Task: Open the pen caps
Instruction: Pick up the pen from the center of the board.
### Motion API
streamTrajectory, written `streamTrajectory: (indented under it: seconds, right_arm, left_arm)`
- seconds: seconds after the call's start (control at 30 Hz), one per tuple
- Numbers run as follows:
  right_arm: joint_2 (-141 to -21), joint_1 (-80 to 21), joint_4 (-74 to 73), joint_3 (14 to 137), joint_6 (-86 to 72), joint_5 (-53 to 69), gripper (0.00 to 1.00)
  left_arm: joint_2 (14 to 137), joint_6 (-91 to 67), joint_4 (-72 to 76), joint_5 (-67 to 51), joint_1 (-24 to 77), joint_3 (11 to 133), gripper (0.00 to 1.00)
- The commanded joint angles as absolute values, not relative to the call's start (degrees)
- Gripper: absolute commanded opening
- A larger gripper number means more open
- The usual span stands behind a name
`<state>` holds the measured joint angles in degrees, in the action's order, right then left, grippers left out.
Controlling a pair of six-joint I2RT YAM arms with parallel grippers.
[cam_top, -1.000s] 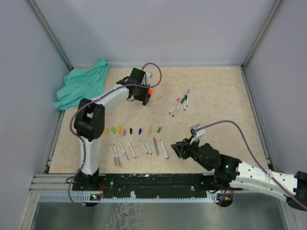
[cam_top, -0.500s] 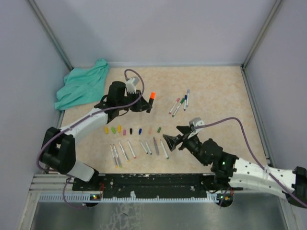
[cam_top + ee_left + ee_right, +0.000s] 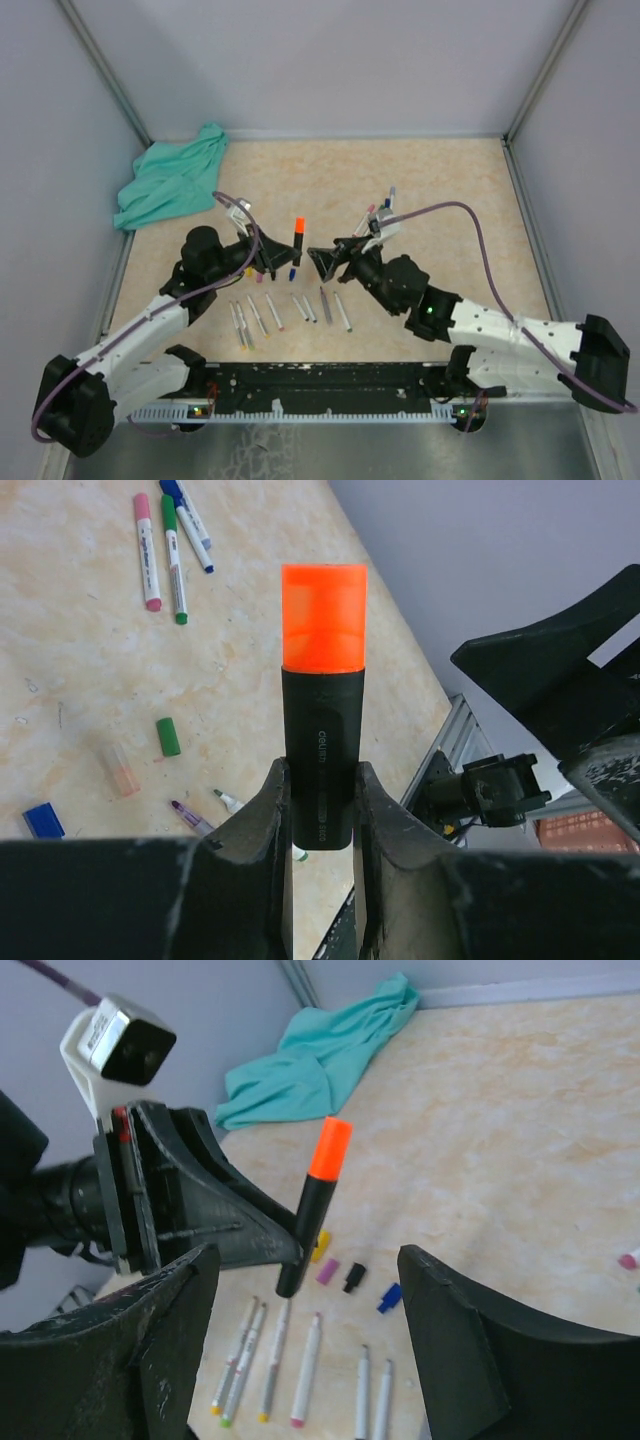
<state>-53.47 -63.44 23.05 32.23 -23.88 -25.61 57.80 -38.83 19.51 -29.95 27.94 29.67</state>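
My left gripper (image 3: 320,810) is shut on the black barrel (image 3: 320,770) of a highlighter, whose bright orange cap (image 3: 323,617) points up and away from the fingers. From above, the highlighter (image 3: 298,240) stands over the row of loose pen caps. My right gripper (image 3: 313,262) is open just right of it, jaws facing it and not touching. In the right wrist view the orange cap (image 3: 329,1148) rises between my wide fingers (image 3: 180,1300). Loose caps lie below: yellow (image 3: 320,1247), pink (image 3: 327,1272), black (image 3: 354,1277), blue (image 3: 389,1298).
Several uncapped pen barrels (image 3: 300,308) lie in a row near the front edge. A few capped pens (image 3: 378,210) lie at the right rear, partly behind the right arm. A teal cloth (image 3: 170,180) is bunched in the far left corner. Grey walls enclose the table.
My left arm has brought the highlighter from the far middle down over the cap row. My right gripper has opened and advanced left until it faces the highlighter.
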Motion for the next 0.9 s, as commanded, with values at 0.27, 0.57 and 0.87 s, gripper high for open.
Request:
streamTrajectory:
  seconds: [0.27,0.57,0.87]
  right_arm:
    - [-67.27,-63.17,17.51,47.82,-37.95,-22.95,0.61]
    - [-71.1,-63.23,15.21,50.47,-37.71,-23.71,0.51]
    - [-74.33,-63.19,15.19,52.24,-37.53,-23.39,0.45]
  left_arm:
    - [48.13,-35.4,15.49,-21.1,30.71,27.79,0.0]
    - [46.53,-34.51,13.83,-20.76,31.27,27.61,0.0]
    - [45.71,-34.18,13.29,-21.19,31.91,27.42,0.0]
